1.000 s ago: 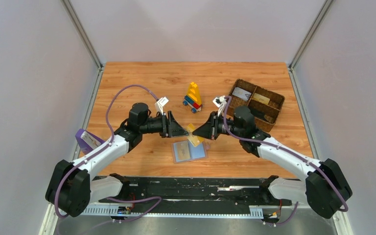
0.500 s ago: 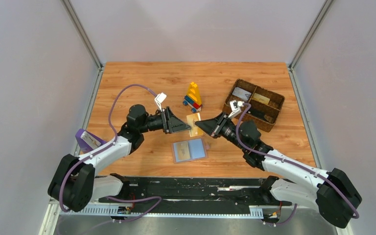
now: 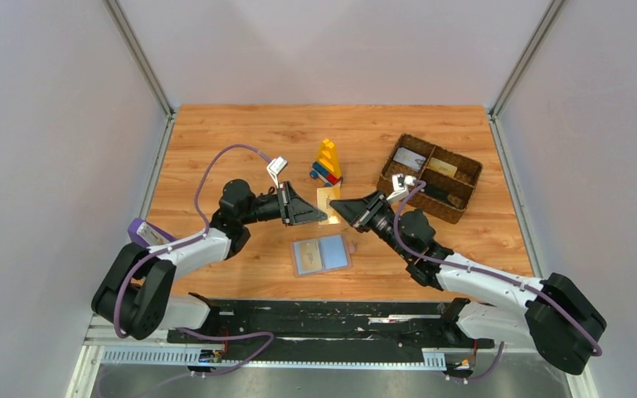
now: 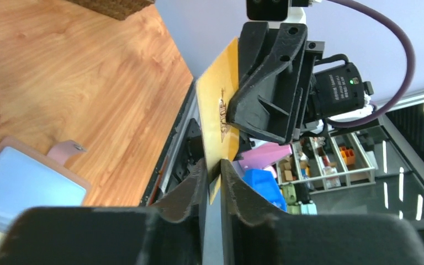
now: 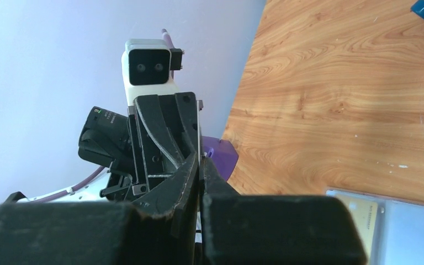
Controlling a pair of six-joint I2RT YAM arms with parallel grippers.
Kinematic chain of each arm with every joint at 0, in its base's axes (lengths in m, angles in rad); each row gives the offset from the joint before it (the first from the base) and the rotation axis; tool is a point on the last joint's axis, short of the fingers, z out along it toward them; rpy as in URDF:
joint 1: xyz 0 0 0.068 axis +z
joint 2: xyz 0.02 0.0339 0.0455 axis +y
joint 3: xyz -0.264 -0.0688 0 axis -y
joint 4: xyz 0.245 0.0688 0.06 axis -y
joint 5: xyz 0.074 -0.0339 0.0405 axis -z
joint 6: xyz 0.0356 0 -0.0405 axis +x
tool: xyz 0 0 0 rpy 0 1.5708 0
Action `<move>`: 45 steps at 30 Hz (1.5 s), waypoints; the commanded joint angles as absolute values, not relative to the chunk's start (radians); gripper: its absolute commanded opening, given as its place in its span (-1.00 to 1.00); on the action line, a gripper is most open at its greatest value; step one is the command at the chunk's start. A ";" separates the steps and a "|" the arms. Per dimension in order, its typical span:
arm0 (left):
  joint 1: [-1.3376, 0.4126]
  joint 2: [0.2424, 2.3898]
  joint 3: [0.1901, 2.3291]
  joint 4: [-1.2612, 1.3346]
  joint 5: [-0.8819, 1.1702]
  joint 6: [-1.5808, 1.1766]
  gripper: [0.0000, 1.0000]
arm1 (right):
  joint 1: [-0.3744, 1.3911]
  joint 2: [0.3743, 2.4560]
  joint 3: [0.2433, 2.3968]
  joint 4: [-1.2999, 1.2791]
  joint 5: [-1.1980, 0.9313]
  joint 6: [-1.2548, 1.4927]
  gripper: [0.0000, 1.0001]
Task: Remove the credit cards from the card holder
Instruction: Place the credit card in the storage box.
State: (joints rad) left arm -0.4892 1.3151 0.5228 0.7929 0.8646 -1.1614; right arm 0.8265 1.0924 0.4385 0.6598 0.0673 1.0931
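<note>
A tan-gold credit card (image 3: 325, 199) hangs in the air between my two grippers, above the table. My left gripper (image 3: 323, 219) (image 4: 213, 163) is shut on the card's (image 4: 218, 110) near edge. My right gripper (image 3: 335, 206) (image 5: 200, 160) pinches the opposite edge, its jaws almost together with the thin card edge between them. The card holder (image 3: 321, 254) lies open and flat on the table just in front of the grippers. It is light blue with a pinkish tab (image 4: 66, 152). Another tan card (image 5: 359, 221) sits in the holder's (image 5: 411, 229) left panel.
A brown woven basket (image 3: 473, 189) with several cards in its compartments stands at the right rear. A yellow, red and blue block toy (image 3: 327, 163) stands behind the grippers. A purple object (image 3: 145, 236) lies at the table's left edge.
Both grippers moved away from the bases with the gold card, which the right gripper held. The left jaws, open before, have closed onto the card.
</note>
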 commanded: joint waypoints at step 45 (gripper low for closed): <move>-0.544 1.237 0.721 0.067 1.115 -0.690 -1.00 | 0.446 1.397 1.034 -0.227 -1.186 0.251 -0.25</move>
